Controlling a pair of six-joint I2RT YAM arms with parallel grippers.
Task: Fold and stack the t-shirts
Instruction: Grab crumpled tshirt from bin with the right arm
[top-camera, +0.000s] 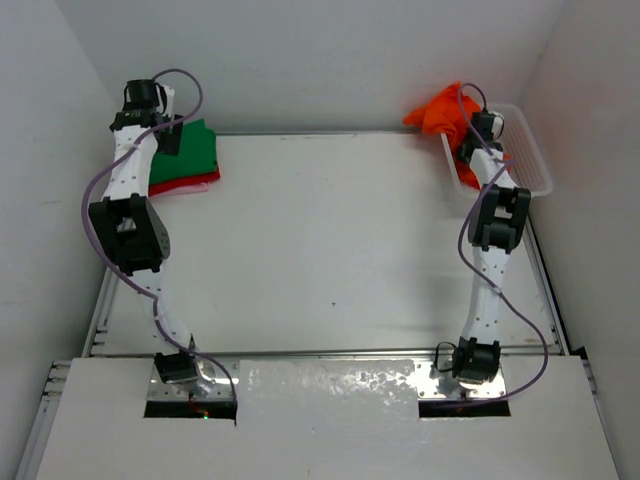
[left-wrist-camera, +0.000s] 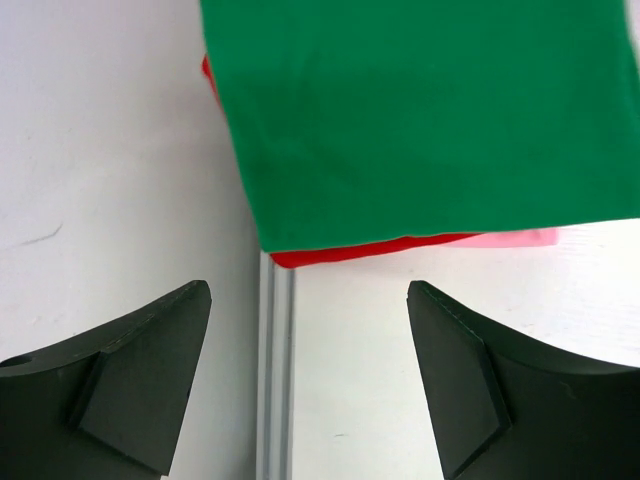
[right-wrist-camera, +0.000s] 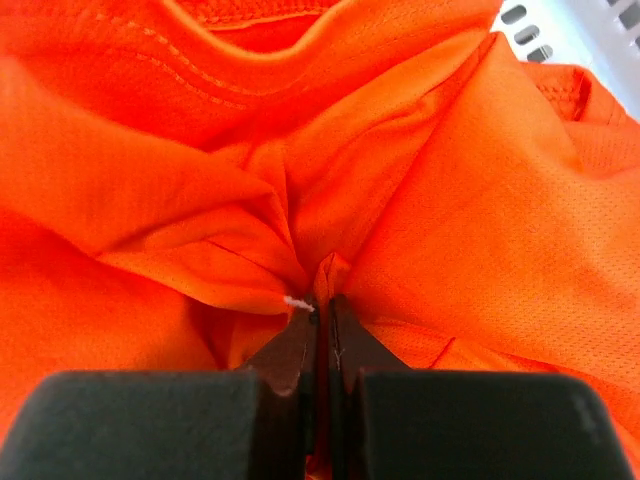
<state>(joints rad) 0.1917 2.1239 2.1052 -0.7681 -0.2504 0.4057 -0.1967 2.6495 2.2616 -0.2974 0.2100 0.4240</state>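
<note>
Pinching plain orange t-shirt (right-wrist-camera: 450, 220), right gripper (right-wrist-camera: 322, 305) clamped tight.

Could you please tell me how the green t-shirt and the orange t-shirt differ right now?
The green t-shirt lies folded flat atop the red t-shirt; the orange t-shirt is crumpled at the white basket. The right gripper pinches the orange t-shirt; the green t-shirt is ungripped, the left gripper open. Both are plain cloth.

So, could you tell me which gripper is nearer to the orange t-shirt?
Right. The right gripper is shut on a fold of the orange t-shirt at the basket; the left gripper is open across the table, by the green t-shirt.
</note>
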